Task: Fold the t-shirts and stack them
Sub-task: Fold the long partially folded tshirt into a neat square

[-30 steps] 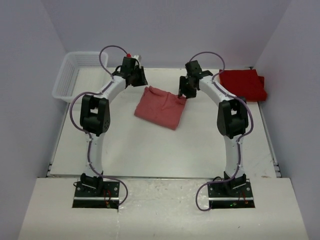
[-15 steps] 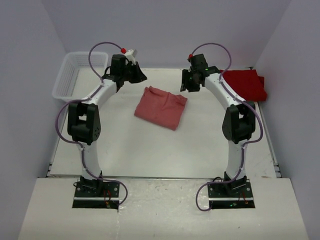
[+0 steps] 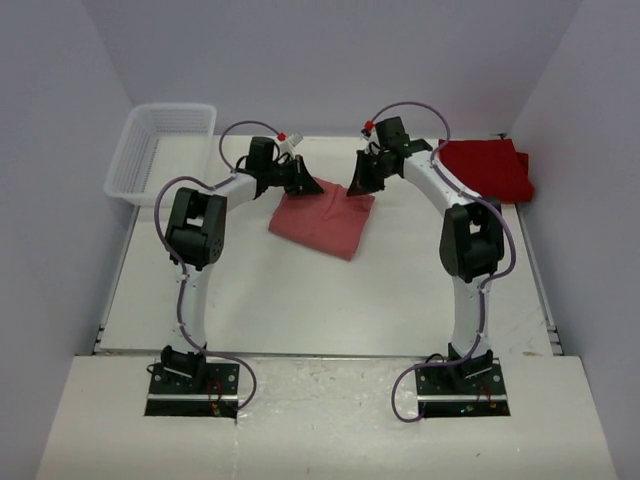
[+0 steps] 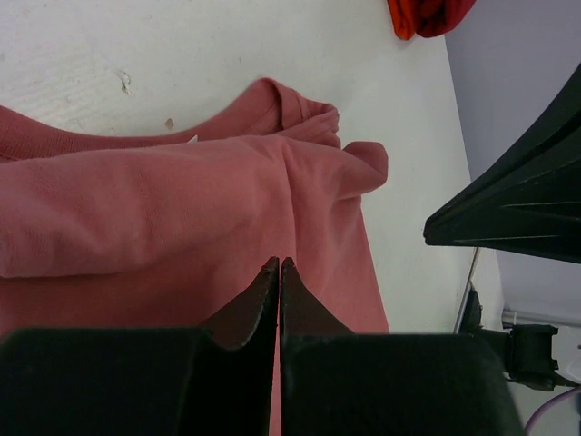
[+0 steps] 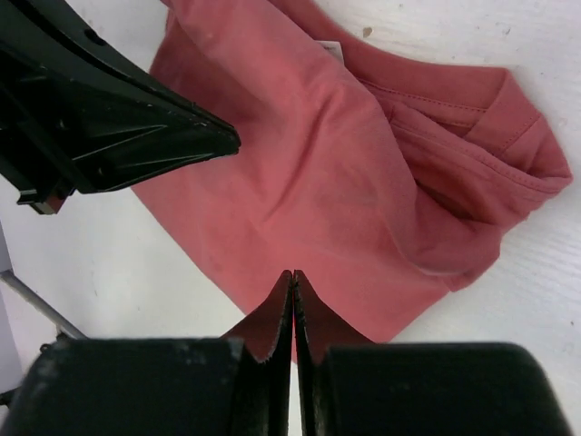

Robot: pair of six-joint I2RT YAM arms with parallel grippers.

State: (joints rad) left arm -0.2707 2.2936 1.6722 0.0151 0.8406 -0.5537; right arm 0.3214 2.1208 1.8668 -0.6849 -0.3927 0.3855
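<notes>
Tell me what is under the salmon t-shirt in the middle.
Only the white table shows around the salmon t-shirt, which lies on it. The area beneath the cloth is covered, so anything there cannot be seen.

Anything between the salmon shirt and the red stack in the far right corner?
No loose object shows on the table between the salmon shirt and the red stack. Only the right arm itself crosses that line, its forearm angled over the gap.
</notes>
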